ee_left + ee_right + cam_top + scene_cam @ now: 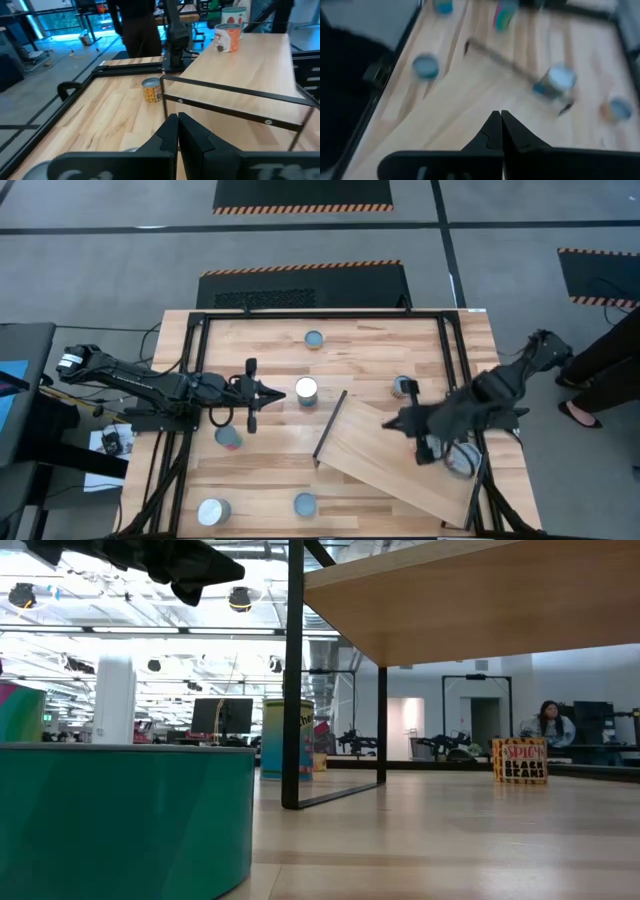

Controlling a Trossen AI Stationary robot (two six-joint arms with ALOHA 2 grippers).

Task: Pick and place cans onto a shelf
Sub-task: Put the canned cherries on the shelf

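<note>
The shelf (pixel 400 463) is seen lying askew on the tabletop (pixel 270 485) toward the right side, its dark edge (pixel 331 427) turned to the centre, and two cans are seen on its top in the high view. The left hand (pixel 268 394) is held just beside a white-topped can (pixel 306 390) near the middle of the tabletop, its fingers (pixel 172 132) pressed together with nothing between them. The right hand (pixel 390 423) is poised over the shelf, its fingers (pixel 497 129) likewise closed and empty. Cans are scattered over the tabletop: one (pixel 314 339) at the far edge, one (pixel 404 386) just beyond the shelf's far corner, a green and pink one (pixel 229 438) below the left arm, and two (pixel 213 511) (pixel 305 504) near the front edge. The two cans on the shelf are partly hidden under the right arm. In the low view a teal can (pixel 120 815) fills the foreground and a "Spicy Black Beans" can (pixel 519 761) stands well behind. A seated person (pixel 549 724) is visible in the room beyond.
</note>
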